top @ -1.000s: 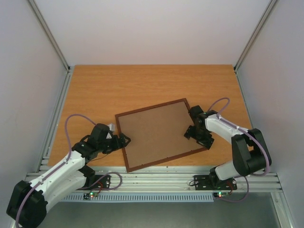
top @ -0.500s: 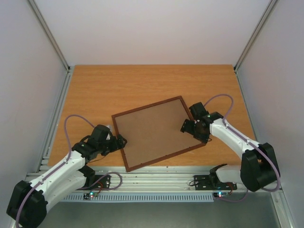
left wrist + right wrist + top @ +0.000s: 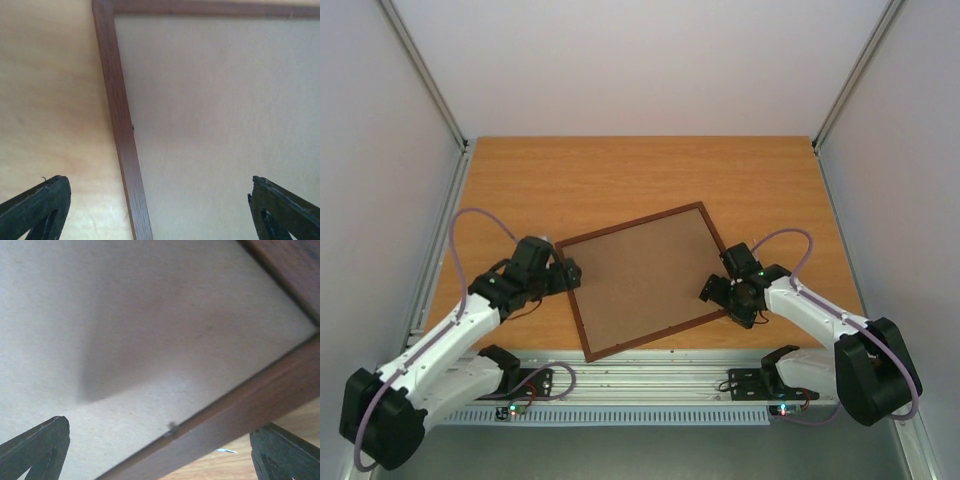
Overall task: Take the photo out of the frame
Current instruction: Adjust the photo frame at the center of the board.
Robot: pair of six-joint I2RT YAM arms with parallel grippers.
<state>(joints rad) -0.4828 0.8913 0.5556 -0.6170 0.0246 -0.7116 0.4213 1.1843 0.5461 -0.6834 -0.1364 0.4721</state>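
The frame [image 3: 642, 282] lay flat on the wooden counter [image 3: 620, 180], turned back-side up and skewed, so that one corner pointed toward the far right and another toward my bases. Only its brown hardboard back [image 3: 215, 125] and the thin reddish-brown rail around it showed; the photo was out of sight.

My left pincer [image 3: 572, 274] was raised at the frame's left side, close to the far-left corner. It was released. In the left wrist view my dark fingers [image 3: 40, 205] stood spread wide, one over bare counter and the other over the hardboard. The side rail ran up between them to the corner at the top. Neither tip touched anything.

My right pincer [image 3: 720, 303] was at the frame's right side, near the corner closest to my right base. It was released too. In the right wrist view its fingers [image 3: 35, 445] were set far apart, with the hardboard filling most of the space between them. The rail crossed slantwise in front of the right-hand finger, and a strip of counter showed beyond it. A soft shadow lay on the hardboard there.
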